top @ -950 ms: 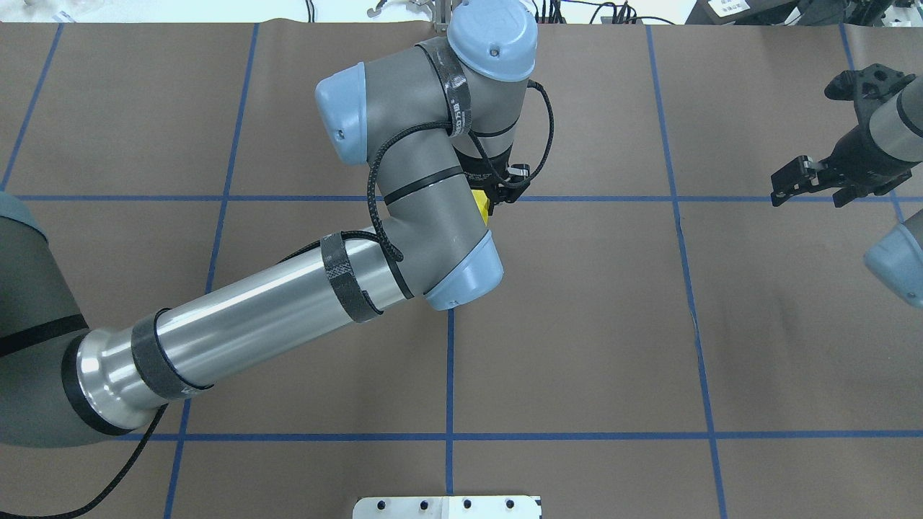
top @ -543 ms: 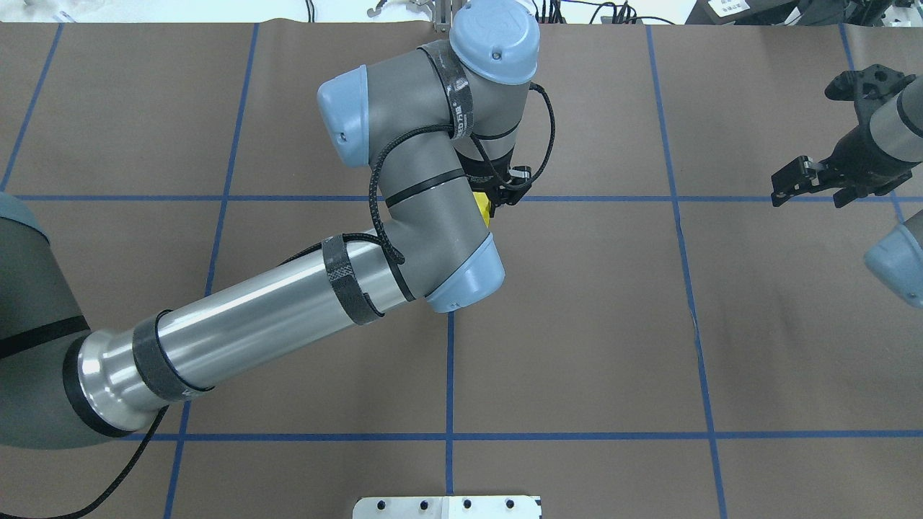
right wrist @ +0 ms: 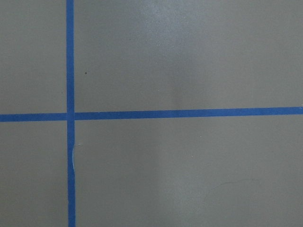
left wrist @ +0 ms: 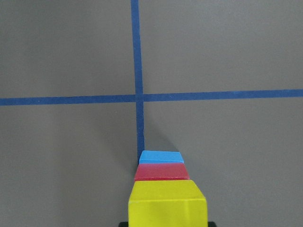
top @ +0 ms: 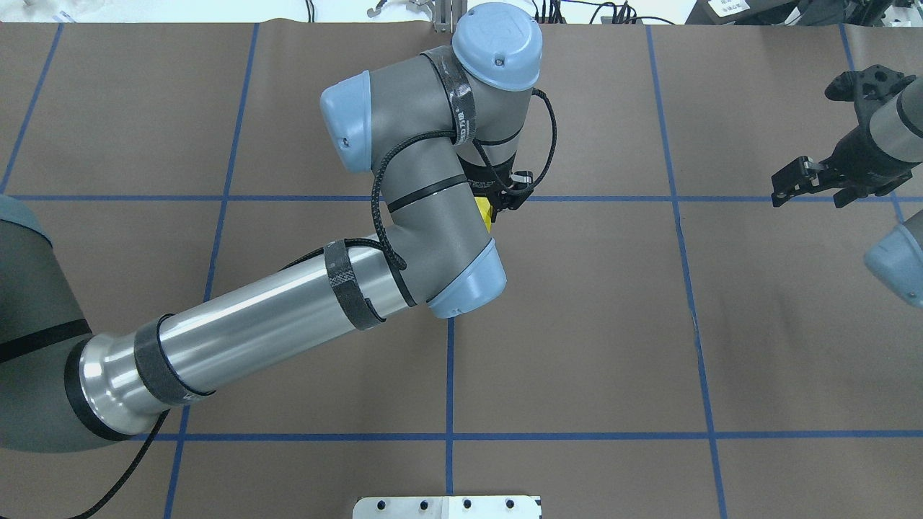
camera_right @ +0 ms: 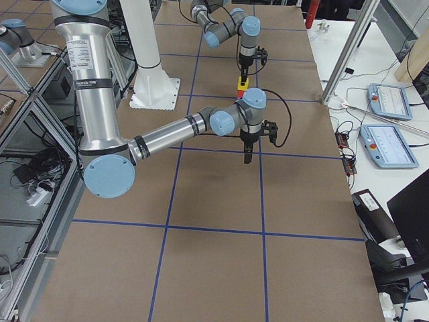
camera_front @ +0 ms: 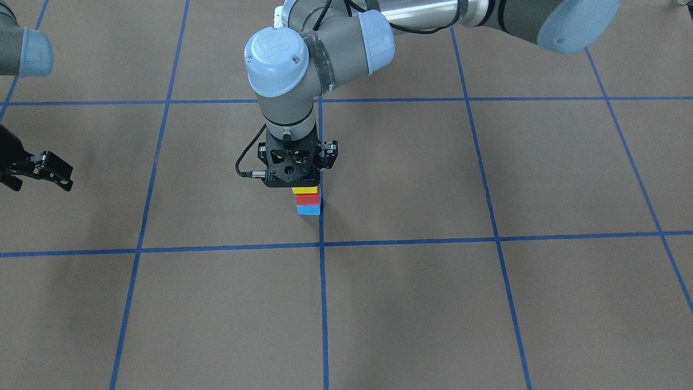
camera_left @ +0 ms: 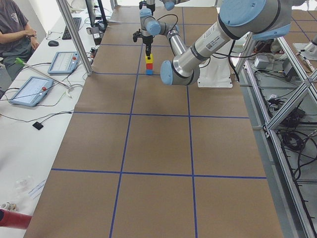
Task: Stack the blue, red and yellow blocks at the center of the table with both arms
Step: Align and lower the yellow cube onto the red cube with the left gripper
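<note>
Where tape lines (camera_front: 320, 260) crossed near the middle of the table (camera_front: 487, 303), the blue block (camera_front: 309, 210) carried the red block (camera_front: 307, 199) and the yellow block (camera_front: 305, 190). The left gripper (camera_front: 294, 176) straddled the yellow block; it gripped the block. Far right, the right gripper (top: 807, 194) hovered, spread apart and empty.

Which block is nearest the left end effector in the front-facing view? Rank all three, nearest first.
1. yellow block: top of the stack, directly below the left end effector.
2. red block: middle of the stack.
3. blue block: bottom, resting on the table.
</note>
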Robot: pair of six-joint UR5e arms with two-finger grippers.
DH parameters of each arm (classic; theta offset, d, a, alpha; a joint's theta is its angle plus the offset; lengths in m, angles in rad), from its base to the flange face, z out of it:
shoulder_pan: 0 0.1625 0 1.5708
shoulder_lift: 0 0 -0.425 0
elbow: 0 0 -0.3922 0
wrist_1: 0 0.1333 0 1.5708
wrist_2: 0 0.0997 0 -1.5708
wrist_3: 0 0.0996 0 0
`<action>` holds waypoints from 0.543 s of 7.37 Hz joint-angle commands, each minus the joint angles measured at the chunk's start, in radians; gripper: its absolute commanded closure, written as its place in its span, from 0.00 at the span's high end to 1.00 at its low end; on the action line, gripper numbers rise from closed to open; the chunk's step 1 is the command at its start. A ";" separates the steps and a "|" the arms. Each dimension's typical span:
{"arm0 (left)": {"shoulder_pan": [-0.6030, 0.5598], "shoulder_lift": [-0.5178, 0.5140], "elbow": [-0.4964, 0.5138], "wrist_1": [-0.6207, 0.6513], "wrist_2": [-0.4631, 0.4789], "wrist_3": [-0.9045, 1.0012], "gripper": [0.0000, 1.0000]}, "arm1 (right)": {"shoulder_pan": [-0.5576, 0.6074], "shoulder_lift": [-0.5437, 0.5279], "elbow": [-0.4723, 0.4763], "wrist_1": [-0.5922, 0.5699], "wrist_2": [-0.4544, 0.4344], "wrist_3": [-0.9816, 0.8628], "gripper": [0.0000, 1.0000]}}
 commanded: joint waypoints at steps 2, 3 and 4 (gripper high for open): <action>0.001 -0.001 0.001 0.000 0.000 -0.004 0.05 | 0.000 0.002 -0.001 -0.001 0.000 0.000 1.00; 0.001 -0.001 0.001 0.000 0.002 -0.004 0.05 | 0.000 0.002 -0.001 -0.001 0.000 0.000 1.00; -0.001 -0.001 0.001 0.000 0.005 -0.004 0.05 | 0.000 0.002 -0.001 -0.001 0.000 0.000 1.00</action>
